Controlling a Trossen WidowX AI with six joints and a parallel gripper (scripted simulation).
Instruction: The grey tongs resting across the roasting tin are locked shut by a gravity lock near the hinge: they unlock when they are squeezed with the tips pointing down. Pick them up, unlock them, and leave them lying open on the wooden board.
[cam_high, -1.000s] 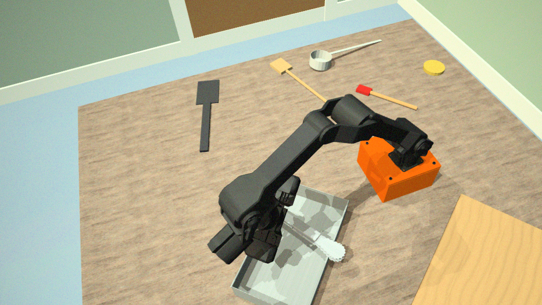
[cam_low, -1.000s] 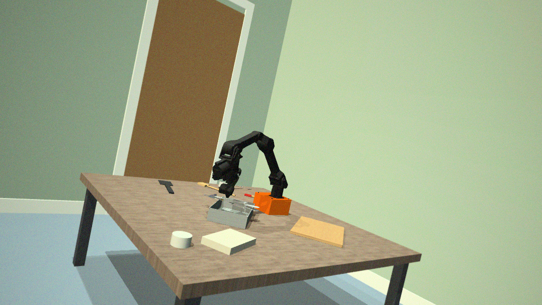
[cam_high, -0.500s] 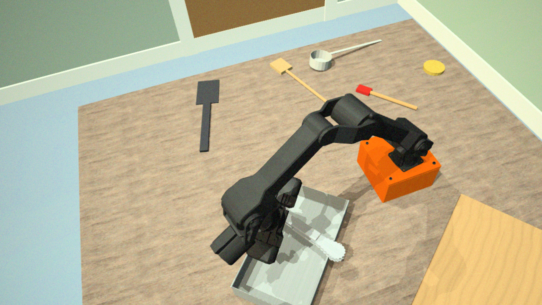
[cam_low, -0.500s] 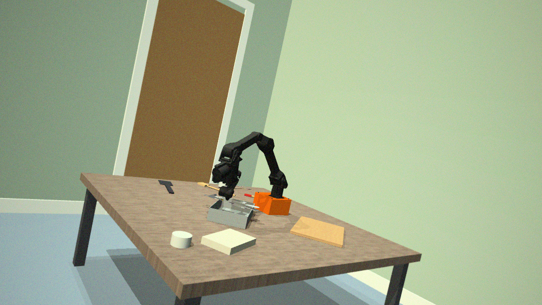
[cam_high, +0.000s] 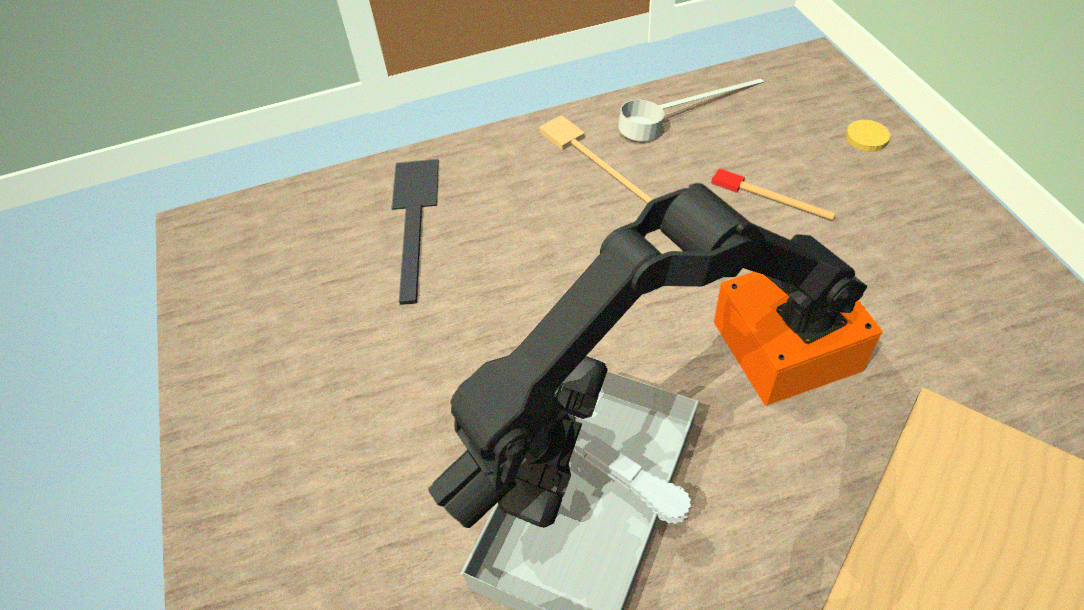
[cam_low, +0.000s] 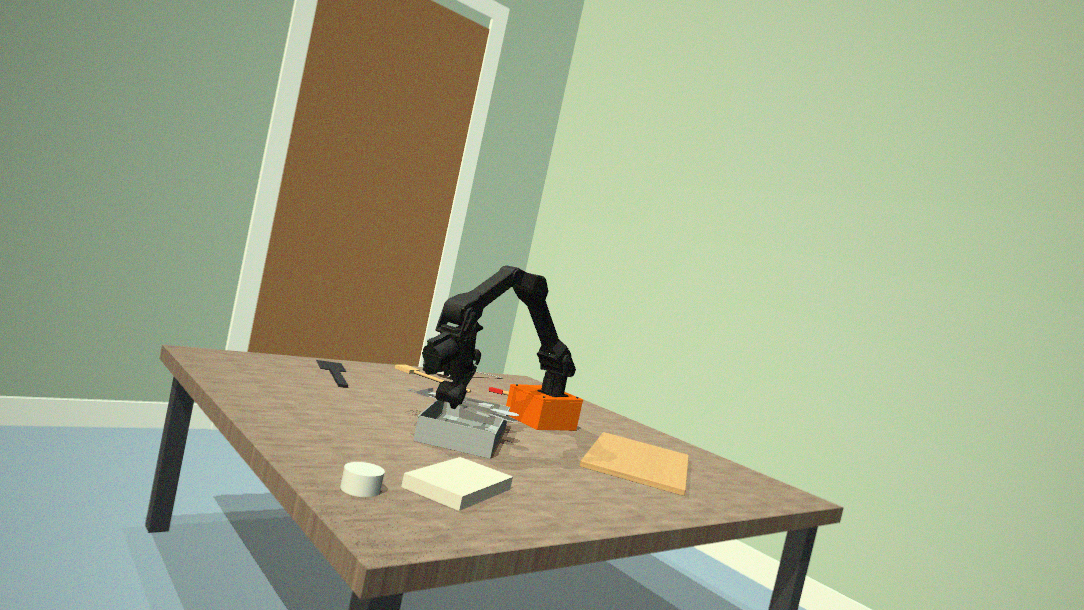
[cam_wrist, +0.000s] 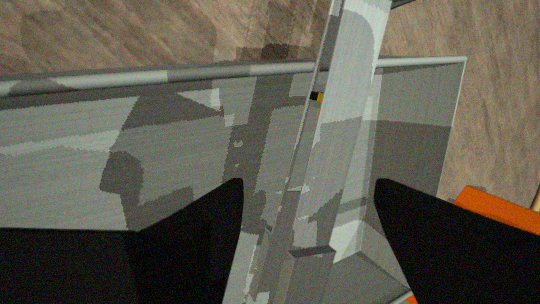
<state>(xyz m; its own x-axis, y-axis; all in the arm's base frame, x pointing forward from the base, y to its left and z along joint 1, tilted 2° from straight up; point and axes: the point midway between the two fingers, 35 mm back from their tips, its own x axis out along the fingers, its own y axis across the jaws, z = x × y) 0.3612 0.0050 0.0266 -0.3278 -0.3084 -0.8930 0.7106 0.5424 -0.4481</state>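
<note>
Tongs (cam_high: 629, 471) (cam_low: 501, 416) (cam_wrist: 345, 85) lie across the roasting tin (cam_high: 557, 600) (cam_low: 457, 438) (cam_wrist: 415, 100), tips past its rim, beneath my gripper (cam_high: 557, 447) (cam_low: 452, 394) (cam_wrist: 308, 189). In the top view, board (cam_high: 977, 515) (cam_low: 636, 461) right of tin; my base block (cam_high: 822, 370) (cam_low: 559, 413) (cam_wrist: 495, 207) between and beyond them, on the same table (cam_high: 303, 424) (cam_low: 288, 424) (cam_wrist: 490, 110).

Green walls (cam_high: 174, 68) (cam_low: 818, 227) meet a pale blue floor (cam_high: 75, 379) (cam_low: 68, 485); a brown door (cam_high: 515, 30) (cam_low: 371, 189) stands in a white frame (cam_high: 365, 37) (cam_low: 265, 174).
</note>
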